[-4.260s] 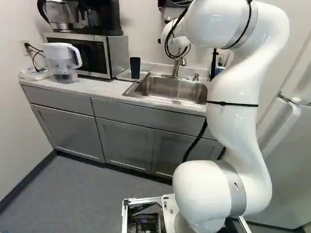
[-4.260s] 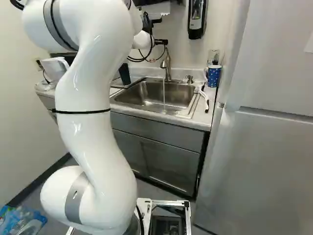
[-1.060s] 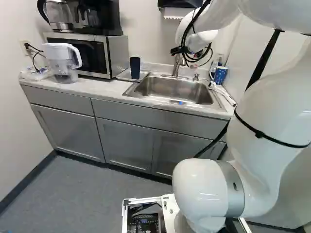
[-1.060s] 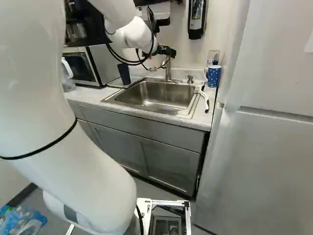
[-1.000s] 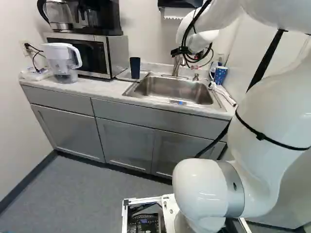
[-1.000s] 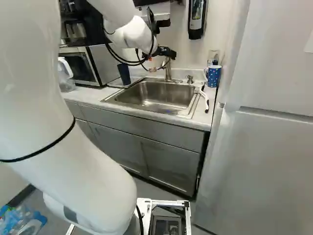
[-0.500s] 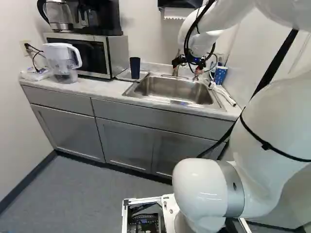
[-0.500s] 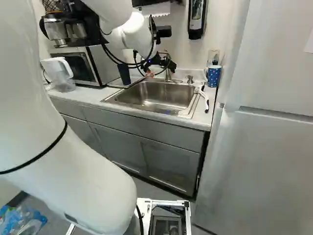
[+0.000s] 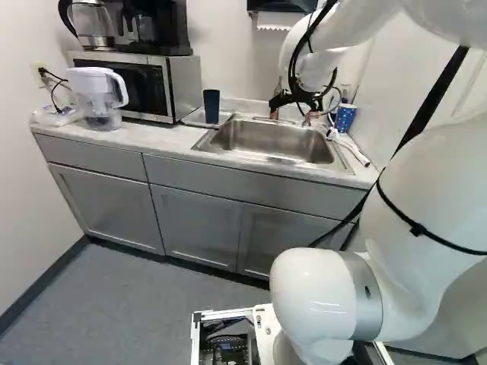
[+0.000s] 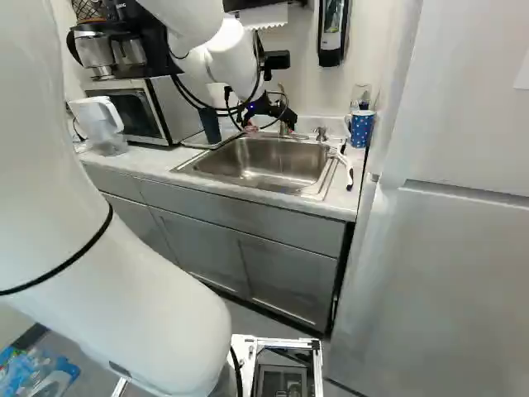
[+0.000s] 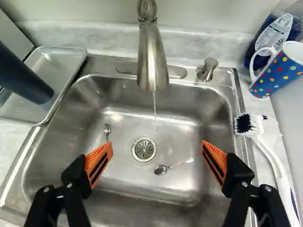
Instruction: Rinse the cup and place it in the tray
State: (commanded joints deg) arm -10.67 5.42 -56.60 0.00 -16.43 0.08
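My gripper (image 10: 270,128) hangs above the sink, near the faucet. In the wrist view the gripper (image 11: 156,145) is open, its orange pads wide apart with no object between them. Below lies the steel sink (image 11: 118,177), with two spoons (image 11: 161,170) (image 11: 107,129) by the drain (image 11: 144,149). A thin stream of water runs from the faucet (image 11: 152,56) ahead of the fingers. The dark blue cup (image 9: 211,106) stands upright on the metal tray (image 11: 73,59) beside the sink. A dotted blue mug (image 11: 279,68) stands at the sink's other side.
A white-handled brush (image 11: 272,158) lies beside the sink on the mug's side. The faucet handle (image 11: 207,69) rises from the rim behind the basin. A microwave (image 9: 152,84) and a water pitcher (image 9: 97,95) stand beyond the tray. A refrigerator (image 10: 446,248) stands at the right.
The arm has brought the gripper lower over the sink, and the gripper's tilt has changed. The base, cup, tray and mug have not moved.
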